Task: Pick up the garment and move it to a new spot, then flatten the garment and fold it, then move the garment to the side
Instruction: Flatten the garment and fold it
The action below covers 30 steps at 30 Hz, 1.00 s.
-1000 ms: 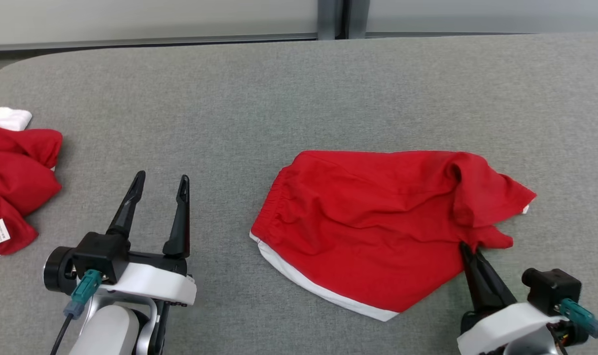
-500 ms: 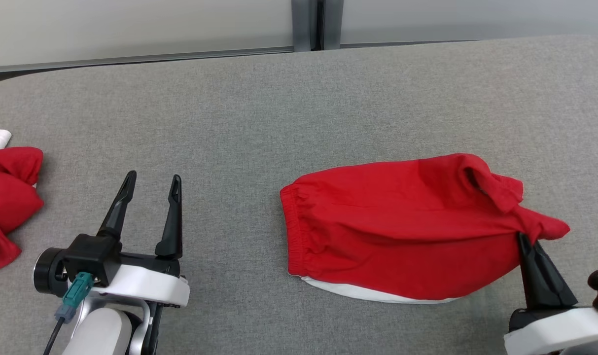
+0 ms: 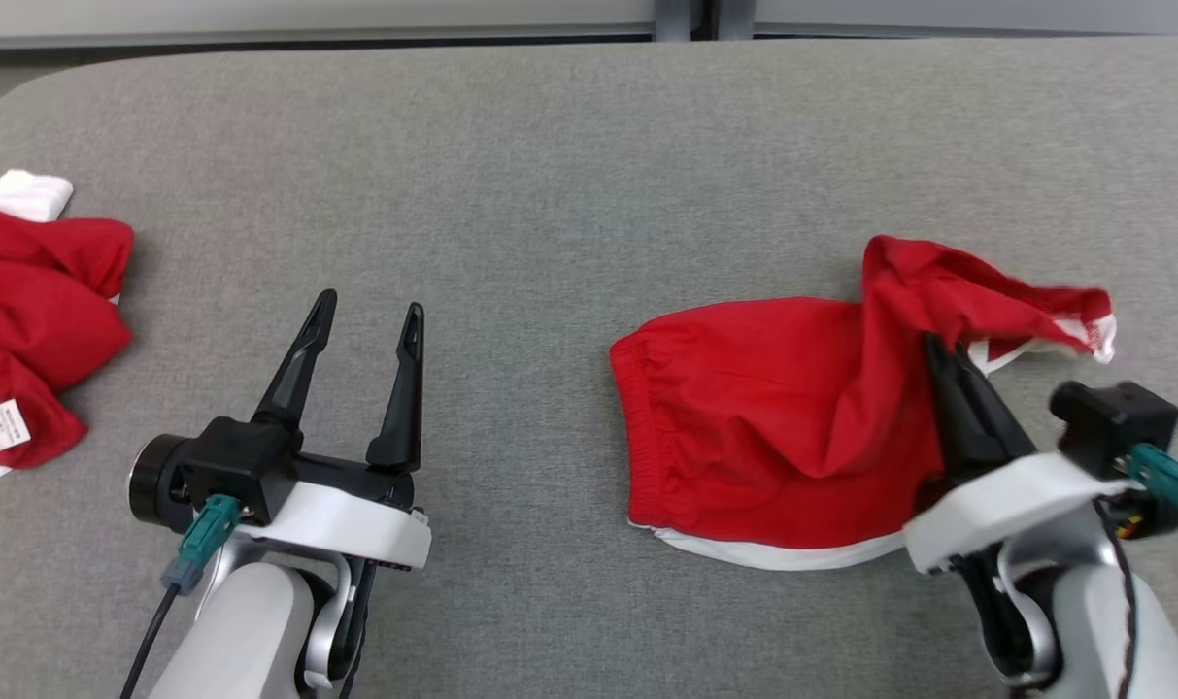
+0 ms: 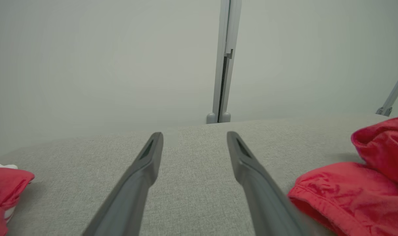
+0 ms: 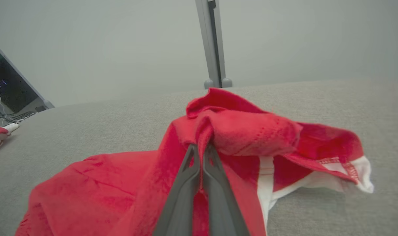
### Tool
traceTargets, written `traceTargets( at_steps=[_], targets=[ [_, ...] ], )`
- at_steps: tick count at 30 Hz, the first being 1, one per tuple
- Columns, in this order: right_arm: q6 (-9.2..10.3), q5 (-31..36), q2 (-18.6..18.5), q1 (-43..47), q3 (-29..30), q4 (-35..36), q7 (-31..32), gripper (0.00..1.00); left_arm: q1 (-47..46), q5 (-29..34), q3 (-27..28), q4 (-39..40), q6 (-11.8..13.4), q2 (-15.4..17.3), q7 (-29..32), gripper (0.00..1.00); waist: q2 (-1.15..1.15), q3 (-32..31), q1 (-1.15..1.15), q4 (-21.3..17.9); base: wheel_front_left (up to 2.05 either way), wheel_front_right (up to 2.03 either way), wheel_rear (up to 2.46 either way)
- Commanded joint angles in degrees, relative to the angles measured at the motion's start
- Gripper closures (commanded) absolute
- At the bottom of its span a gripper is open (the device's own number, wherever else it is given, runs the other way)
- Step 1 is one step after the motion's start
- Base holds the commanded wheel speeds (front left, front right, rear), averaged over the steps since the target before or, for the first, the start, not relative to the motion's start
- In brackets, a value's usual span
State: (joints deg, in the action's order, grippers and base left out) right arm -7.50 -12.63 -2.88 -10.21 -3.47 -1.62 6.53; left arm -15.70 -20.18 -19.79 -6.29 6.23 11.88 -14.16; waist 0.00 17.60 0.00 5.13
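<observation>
The garment (image 3: 763,427) is a pair of red shorts with white trim, lying on the right half of the grey table (image 3: 550,175). Its elastic waistband faces left. My right gripper (image 3: 933,348) is shut on a bunch of the cloth at its right side and holds that part raised, so a flap with white hem (image 3: 1084,325) droops to the right. In the right wrist view the closed fingers (image 5: 200,164) pinch the red fabric (image 5: 238,131). My left gripper (image 3: 370,320) stands open above bare table, well left of the shorts; the left wrist view shows the waistband (image 4: 346,196) at lower right.
A second crumpled red and white garment (image 3: 35,320) with a white label lies at the table's left edge. A grey post (image 4: 223,62) stands behind the table against a pale wall. Open table surface lies between the two garments.
My right gripper has lifted its pinched corner of the shorts up and away from me, pulling the cloth into a raised peak. The head camera has shifted. The left gripper stays open.
</observation>
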Motion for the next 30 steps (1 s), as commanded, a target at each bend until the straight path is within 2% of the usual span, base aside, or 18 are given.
traceTargets(
  at_steps=[1, 2, 3, 4, 5, 10, 12, 16, 24, 30],
  targets=[
    [0.01, -0.3, -0.1, -2.2, -1.3, -2.5, -0.7, 1.0, -1.2, 0.3, -0.1, -0.6, -0.3, -0.1, -0.4, 0.0, 0.0, 1.2, 0.0, 1.2, 0.0, 0.0, 0.0],
    [0.02, -0.5, -0.1, -3.4, -2.2, -4.0, -1.1, 0.71, -1.5, 0.3, -0.3, -0.8, -0.5, -0.4, -0.5, 0.0, 0.0, 1.4, 0.0, 1.6, 0.0, 0.0, 0.0],
    [0.02, -0.8, -0.1, -4.3, -3.0, -5.3, -1.6, 0.37, -1.8, 0.3, -0.3, -0.9, -0.7, -0.6, -0.5, 0.0, 0.0, 1.5, 0.0, 1.8, 0.0, 0.0, 0.0],
    [0.02, -0.8, -0.1, -4.3, -3.0, -5.3, -1.6, 0.37, -1.8, 0.3, -0.3, -0.9, -0.7, -0.6, -0.5, 0.0, 0.0, 1.5, 0.0, 1.8, 0.0, 0.0, 0.0],
    [0.02, -0.6, -0.1, -5.1, -3.7, -6.6, -2.2, 0.0, -1.9, 0.4, -0.4, -1.2, -0.7, -0.7, -0.6, 0.0, 0.0, 1.7, 0.0, 2.0, 0.0, 0.0, 0.0],
    [0.01, -1.3, -0.2, -7.6, -7.1, -9.6, -6.9, 0.0, -2.1, 0.5, -0.1, -2.1, -0.7, -1.0, -0.8, 0.0, 0.0, 1.4, 0.0, 2.3, 0.0, 0.0, 0.0],
    [0.02, -2.1, -1.8, -7.8, -8.7, -8.9, -9.9, 0.0, -1.4, 0.6, 0.3, -2.5, -0.5, -0.9, -0.9, 0.0, 0.0, 0.4, 0.0, 1.8, 0.0, 0.0, 0.0],
    [0.01, -2.9, -3.4, -6.9, -9.1, -7.2, -12.0, 0.0, -0.4, 0.6, 0.8, -2.7, -0.3, -0.7, -1.0, 0.0, 0.0, -1.0, 0.0, 1.2, 0.0, 0.0, 0.0],
    [0.02, -2.4, -6.3, -1.6, -3.2, -1.9, -11.4, 0.0, 2.7, 0.9, 1.7, -3.0, 0.4, -0.3, -1.1, 0.0, 0.0, -5.4, 0.0, -0.6, 0.0, 0.0, 0.0],
    [0.02, -1.8, -5.9, 5.2, 2.3, 1.7, -8.7, 0.0, 5.8, 1.0, 1.8, -3.1, 0.9, 0.4, -1.1, 0.0, 0.0, -9.0, 0.0, -1.6, 0.0, 0.0, 0.0]
  ],
)
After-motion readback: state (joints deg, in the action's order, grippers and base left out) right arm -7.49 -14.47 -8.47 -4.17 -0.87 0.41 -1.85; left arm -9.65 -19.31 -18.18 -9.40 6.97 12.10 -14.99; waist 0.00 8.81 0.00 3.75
